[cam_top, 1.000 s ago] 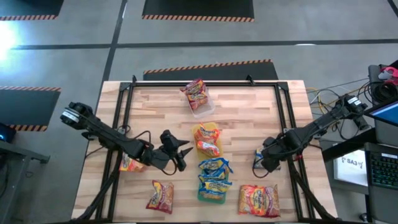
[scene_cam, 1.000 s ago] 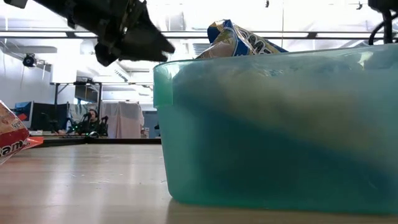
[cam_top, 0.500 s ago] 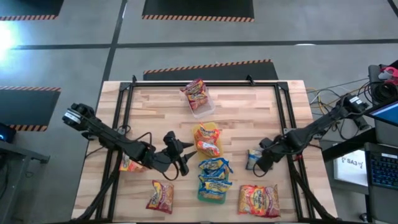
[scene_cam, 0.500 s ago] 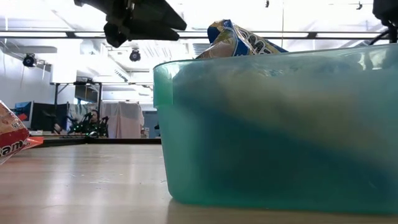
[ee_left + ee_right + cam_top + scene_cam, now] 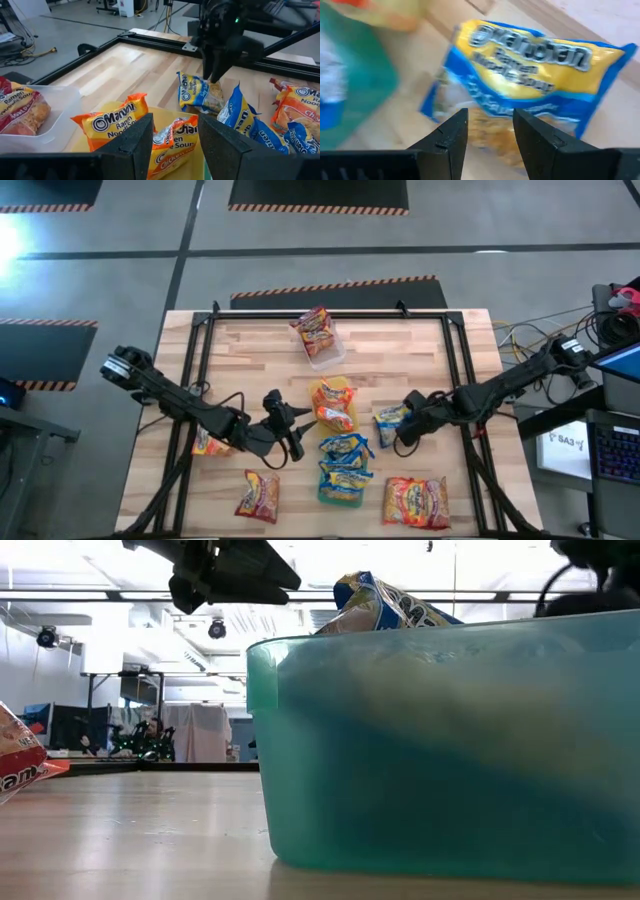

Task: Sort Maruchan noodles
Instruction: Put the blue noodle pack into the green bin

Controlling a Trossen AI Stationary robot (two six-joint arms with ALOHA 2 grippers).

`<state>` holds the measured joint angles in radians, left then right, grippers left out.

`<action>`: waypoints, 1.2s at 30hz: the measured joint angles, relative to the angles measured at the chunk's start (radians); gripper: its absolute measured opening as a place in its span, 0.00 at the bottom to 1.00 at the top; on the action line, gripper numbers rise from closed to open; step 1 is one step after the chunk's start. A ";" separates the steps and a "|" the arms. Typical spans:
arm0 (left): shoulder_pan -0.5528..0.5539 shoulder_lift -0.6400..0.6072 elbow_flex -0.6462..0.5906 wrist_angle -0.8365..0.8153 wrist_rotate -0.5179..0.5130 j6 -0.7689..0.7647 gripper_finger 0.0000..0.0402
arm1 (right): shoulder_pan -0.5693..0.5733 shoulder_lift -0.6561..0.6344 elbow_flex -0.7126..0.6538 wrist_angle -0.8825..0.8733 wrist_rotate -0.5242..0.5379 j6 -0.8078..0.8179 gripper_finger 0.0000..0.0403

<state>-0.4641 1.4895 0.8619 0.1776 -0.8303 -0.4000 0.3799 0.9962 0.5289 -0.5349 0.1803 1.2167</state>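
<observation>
Maruchan noodles: flat, crinkly plastic packets scattered over the pale wood-plank table (image 5: 250, 350). Landmark is the green tray (image 5: 341, 488), translucent, rounded corners, heaped with blue/yellow packets (image 5: 345, 461). Just beyond it, the yellow tray (image 5: 331, 402) carries orange packets; farther off, the clear tray (image 5: 322, 346) has one red packet. Right gripper (image 5: 398, 432), beside the green tray, is part open just above a glossy blue/yellow packet (image 5: 390, 420). Left gripper (image 5: 300, 431) hangs on the tray's other side, fingers parted, nothing between them. Loose red packets (image 5: 416, 501) lie flat near the green tray.
</observation>
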 joint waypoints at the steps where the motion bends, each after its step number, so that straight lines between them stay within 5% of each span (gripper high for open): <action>1: 0.000 0.000 0.000 0.000 0.000 0.000 0.35 | 0.000 -0.004 0.018 -0.010 -0.003 0.015 0.36; 17: 0.000 0.000 -0.021 -0.030 0.001 -0.031 0.35 | 0.183 0.013 0.050 -0.014 -0.026 0.451 0.36; 29: 0.000 0.000 -0.021 -0.033 0.002 -0.028 0.35 | 0.244 0.035 0.001 -0.178 -0.021 0.788 0.36; 36: 0.000 0.000 -0.021 -0.047 0.002 -0.024 0.35 | 0.243 0.026 -0.040 -0.134 0.108 0.829 0.36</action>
<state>-0.4641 1.4895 0.8406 0.1303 -0.8284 -0.4236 0.6227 1.0220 0.4887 -0.6685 0.2882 2.0456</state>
